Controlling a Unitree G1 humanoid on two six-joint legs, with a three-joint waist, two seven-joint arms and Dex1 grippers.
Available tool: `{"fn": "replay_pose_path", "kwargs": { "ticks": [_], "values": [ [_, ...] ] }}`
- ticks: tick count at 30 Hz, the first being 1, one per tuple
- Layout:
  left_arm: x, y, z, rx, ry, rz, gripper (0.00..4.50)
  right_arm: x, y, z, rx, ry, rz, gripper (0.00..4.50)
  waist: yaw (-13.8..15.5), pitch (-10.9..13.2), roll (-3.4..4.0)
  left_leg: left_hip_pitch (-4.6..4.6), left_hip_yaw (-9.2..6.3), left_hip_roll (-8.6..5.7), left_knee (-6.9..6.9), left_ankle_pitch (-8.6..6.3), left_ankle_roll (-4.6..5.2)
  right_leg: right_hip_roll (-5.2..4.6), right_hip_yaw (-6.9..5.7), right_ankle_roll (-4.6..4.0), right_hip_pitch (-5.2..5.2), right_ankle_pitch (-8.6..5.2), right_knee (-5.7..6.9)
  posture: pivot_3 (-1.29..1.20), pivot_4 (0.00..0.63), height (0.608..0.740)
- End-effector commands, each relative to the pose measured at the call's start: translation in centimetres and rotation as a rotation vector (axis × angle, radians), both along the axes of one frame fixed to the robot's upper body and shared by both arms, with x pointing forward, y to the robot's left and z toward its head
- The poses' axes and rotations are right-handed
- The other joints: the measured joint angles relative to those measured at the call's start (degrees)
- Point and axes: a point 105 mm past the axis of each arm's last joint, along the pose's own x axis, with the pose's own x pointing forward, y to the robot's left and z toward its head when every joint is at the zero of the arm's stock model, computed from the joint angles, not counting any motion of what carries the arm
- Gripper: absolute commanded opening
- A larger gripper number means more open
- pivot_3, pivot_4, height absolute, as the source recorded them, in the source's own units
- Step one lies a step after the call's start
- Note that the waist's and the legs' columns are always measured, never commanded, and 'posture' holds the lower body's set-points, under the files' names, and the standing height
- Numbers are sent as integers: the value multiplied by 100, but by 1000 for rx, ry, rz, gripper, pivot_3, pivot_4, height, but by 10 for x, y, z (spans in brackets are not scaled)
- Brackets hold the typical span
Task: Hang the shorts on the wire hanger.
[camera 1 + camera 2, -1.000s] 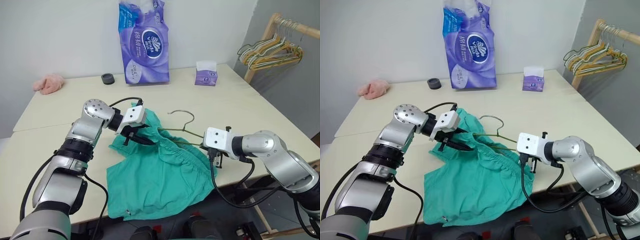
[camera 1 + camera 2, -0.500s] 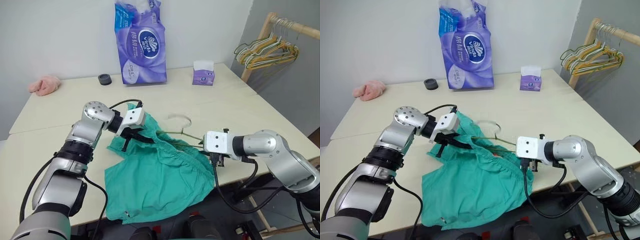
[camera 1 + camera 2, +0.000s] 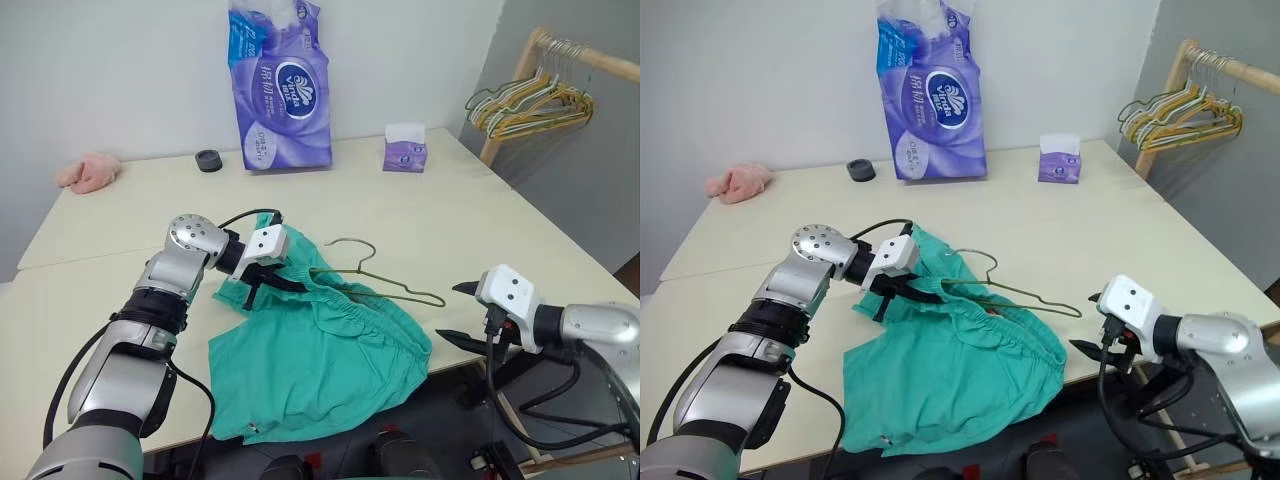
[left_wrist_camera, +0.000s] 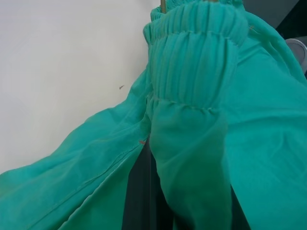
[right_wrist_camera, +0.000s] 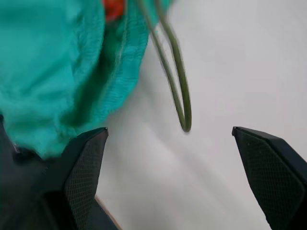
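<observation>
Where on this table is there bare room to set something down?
Free: the table to the right of the wire hanger, up to the tissue box; also the left stretch between the pink cloth and the left gripper. Crowded: the near middle, under the shorts, and by the toilet-paper pack.

purple tissue pack (image 3: 283,85), small tissue box (image 3: 405,153), pink cloth (image 3: 88,172), black ring (image 3: 208,160), hanger rack (image 3: 530,95)

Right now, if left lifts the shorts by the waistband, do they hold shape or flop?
Likely flop: the shorts lie rumpled and drape over the table edge. Probably light: thin fabric folds around the left gripper. The wire hanger may slide out.
</observation>
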Motion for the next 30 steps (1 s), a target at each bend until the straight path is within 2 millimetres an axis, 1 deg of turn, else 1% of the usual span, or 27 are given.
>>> {"fn": "replay_pose_path", "kwargs": {
  "ticks": [1,2,4,5,8,11,14,18,23,25,26,28,29,30],
  "values": [
    [8,11,13,-22,-53,50,0,-16,2,-7,154,36,-127,4466,2,-16,8,0,-1,0,-1,0,0,0,0,0,0,0,-1,-219,10,740],
    [10,13,14,-23,-56,59,0,-21,5,-14,195,61,-149,4466,28,-26,-10,-1,0,-1,-1,0,0,0,1,0,0,0,-2,-218,12,740],
    [12,16,16,-27,-63,73,0,-23,7,-20,224,54,-183,4466,113,-57,-64,-10,-22,2,-7,0,0,2,-19,0,-1,-1,-10,-216,16,740],
    [13,17,17,-28,-66,77,0,-26,10,-23,237,75,-173,4466,164,-63,-73,-12,-37,4,-9,-3,-5,5,-32,-4,-2,-7,-11,-212,16,740],
    [16,19,21,-30,-78,92,0,-29,22,-29,329,139,-203,4466,298,-67,-79,-32,-67,3,-8,-9,-16,7,-57,-14,-10,-18,-17,-212,16,740],
    [16,18,23,-33,-79,92,0,-28,33,-36,351,180,-210,4466,367,-68,-79,-76,-95,2,-4,1,-36,6,-80,-26,-44,-23,-14,-198,21,740],
    [16,18,23,-36,-79,91,0,-30,43,-42,362,206,-202,4466,385,-69,-62,-78,-95,1,-6,2,-38,6,-79,-40,-50,-32,-3,-195,21,740],
    [15,16,23,-39,-79,88,0,-36,60,-53,396,286,-168,4466,405,-69,-62,-77,-100,1,-6,2,-37,7,-85,-41,-48,-32,-1,-189,20,740],
    [15,14,24,-44,-81,88,0,-38,68,-62,402,349,-158,4466,460,-70,-59,-77,-114,1,-5,2,-38,7,-102,-44,-43,-34,-1,-188,21,740],
    [15,13,25,-45,-83,86,0,-33,70,-66,404,355,-167,4466,455,-70,-59,-76,-121,1,-3,2,-38,7,-110,-44,-37,-35,-2,-187,21,740],
    [15,12,25,-47,-83,85,0,-29,70,-66,410,348,-182,4190,452,-70,-57,-73,-124,1,0,3,-39,6,-113,-44,-33,-35,-1,-187,21,740],
    [15,11,26,-49,-84,85,0,-23,68,-65,410,333,-193,3891,448,-72,-54,-69,-124,0,2,4,-40,6,-113,-45,-28,-34,1,-186,22,740],
    [15,11,26,-50,-83,86,0,-22,67,-63,408,325,-194,3617,443,-72,-45,-67,-124,-1,4,4,-40,6,-114,-45,-26,-34,4,-186,22,740],
    [15,11,27,-51,-84,87,0,-21,65,-62,400,317,-191,3249,432,-76,-39,-64,-123,-2,7,4,-40,6,-112,-45,-23,-34,6,-186,22,740]
  ]
}}
